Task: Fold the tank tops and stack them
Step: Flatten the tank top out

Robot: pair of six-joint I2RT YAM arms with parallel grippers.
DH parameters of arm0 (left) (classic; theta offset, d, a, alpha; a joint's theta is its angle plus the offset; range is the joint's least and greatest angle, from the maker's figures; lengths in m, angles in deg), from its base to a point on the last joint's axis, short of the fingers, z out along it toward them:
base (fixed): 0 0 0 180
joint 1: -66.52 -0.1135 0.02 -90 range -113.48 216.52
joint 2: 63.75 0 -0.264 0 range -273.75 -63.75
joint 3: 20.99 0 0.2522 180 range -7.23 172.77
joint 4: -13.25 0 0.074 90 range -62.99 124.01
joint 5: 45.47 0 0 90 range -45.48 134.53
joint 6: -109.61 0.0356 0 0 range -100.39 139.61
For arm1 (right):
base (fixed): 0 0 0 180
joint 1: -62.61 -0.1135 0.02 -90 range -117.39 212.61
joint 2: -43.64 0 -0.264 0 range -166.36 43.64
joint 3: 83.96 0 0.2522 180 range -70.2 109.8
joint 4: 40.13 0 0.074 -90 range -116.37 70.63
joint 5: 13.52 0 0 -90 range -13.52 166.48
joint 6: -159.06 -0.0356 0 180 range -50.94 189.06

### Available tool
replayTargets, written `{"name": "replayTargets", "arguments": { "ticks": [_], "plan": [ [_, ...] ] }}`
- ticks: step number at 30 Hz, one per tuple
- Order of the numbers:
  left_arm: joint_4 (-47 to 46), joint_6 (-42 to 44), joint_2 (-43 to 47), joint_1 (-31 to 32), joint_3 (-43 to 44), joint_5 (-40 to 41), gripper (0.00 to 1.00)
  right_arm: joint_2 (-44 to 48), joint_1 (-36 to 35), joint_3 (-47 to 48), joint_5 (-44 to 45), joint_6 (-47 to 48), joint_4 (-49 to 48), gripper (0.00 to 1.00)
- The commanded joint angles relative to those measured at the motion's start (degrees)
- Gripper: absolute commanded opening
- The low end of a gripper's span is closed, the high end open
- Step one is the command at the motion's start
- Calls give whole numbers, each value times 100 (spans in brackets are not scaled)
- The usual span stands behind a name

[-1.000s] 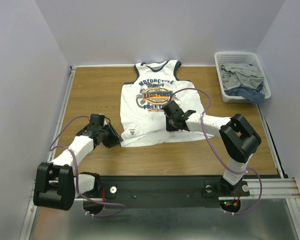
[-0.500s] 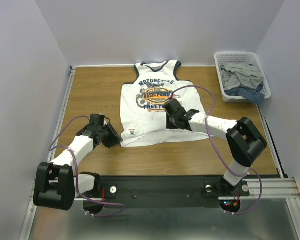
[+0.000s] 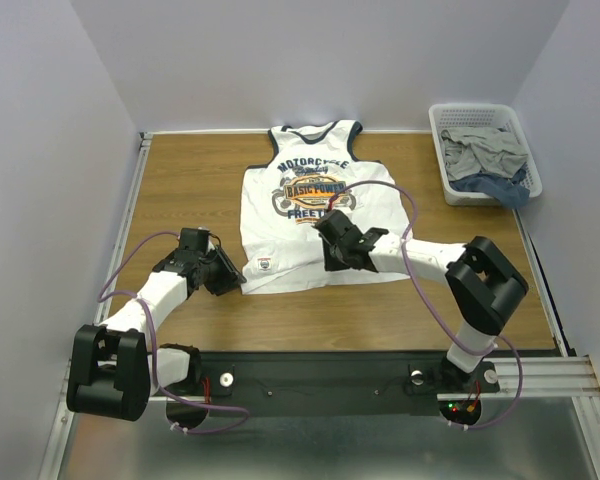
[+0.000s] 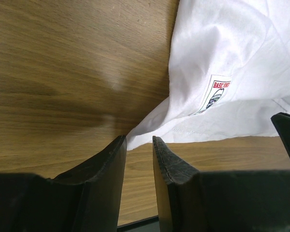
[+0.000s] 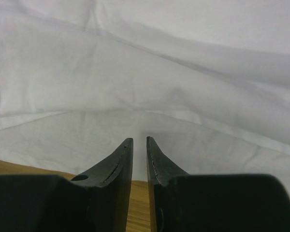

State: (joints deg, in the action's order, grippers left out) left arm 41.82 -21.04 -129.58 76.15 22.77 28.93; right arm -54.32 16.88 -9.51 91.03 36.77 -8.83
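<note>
The tank top (image 3: pixel 280 245) lies spread flat, print up, in the middle of the tabletop (image 3: pixel 185 180). The left hand (image 4: pixel 137 141) sits at its near-left hem corner, slightly parted, gripping nothing. The right hand (image 5: pixel 139 140) is low over the white cloth near the hem, fingers a slit apart, nothing visibly held

tank top (image 3: pixel 280 240): white cloth, matt, softly creased
desk (image 3: pixel 180 180): wood grain, smooth, slight sheen
left tool (image 4: pixel 139 145): black plastic, matt, finely grained
right tool (image 5: pixel 139 141): black plastic, matt
basket (image 3: pixel 475 197): white plastic lattice
clothes in the basket (image 3: pixel 485 150): crumpled cloth, matt
</note>
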Motion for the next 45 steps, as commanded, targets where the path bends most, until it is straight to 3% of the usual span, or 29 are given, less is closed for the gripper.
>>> {"name": "replayTargets", "arguments": {
  "ticks": [1,20,34,45],
  "plan": [
    [-22,57,87,13,103,48,40,-277,-207,321,-22,144,-93,24],
    [-31,74,87,22,111,48,40,-997,-260,1068,593,136,-84,30],
    [-39,74,131,30,111,39,40,-1173,-261,1542,1515,276,-93,34],
    [-48,92,184,48,103,-14,40,-1376,-260,1639,1543,426,-392,42]
  ]
}}
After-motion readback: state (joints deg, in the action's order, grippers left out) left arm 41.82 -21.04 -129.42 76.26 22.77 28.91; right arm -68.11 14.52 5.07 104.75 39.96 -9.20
